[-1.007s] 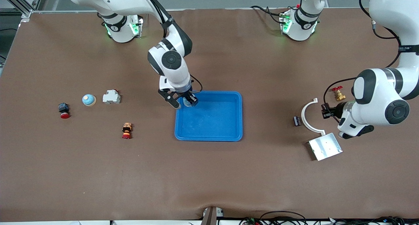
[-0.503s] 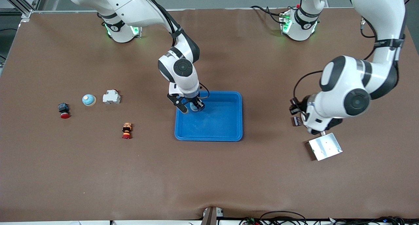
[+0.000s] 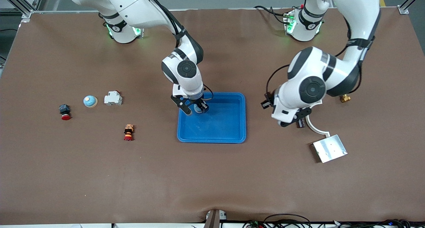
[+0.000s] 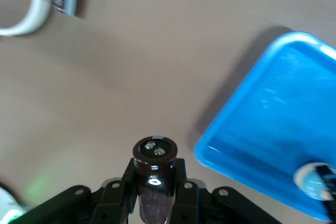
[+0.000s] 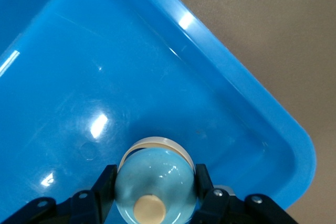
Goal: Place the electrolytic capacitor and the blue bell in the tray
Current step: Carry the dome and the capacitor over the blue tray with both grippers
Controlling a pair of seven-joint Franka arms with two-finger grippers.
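My right gripper [image 3: 196, 108] is shut on a blue bell [image 5: 155, 181] with a cream button and pale base. It holds the bell low over the blue tray [image 3: 244, 119], at the tray's corner toward the right arm's base; I cannot tell whether it touches the tray floor [image 5: 105, 77]. My left gripper [image 4: 155, 182] is shut on a dark brown electrolytic capacitor [image 4: 154, 174] above bare table, beside the tray's rim [image 4: 239, 169] toward the left arm's end. In the front view that gripper [image 3: 294, 119] is partly hidden. A second blue bell [image 3: 90, 101] sits toward the right arm's end.
Beside the second bell are a white breaker [image 3: 113, 98], a red-capped button [image 3: 65, 112] and an orange-red button [image 3: 128, 132]. By the left gripper are a black ridged part [image 3: 301, 123], a white curved piece [image 3: 313, 128], a metal plate [image 3: 329, 148] and a brass valve [image 3: 345, 98].
My left arm has swung from its end of the table toward the tray, carrying the capacitor. My right gripper has shifted a little farther in over the tray with the bell.
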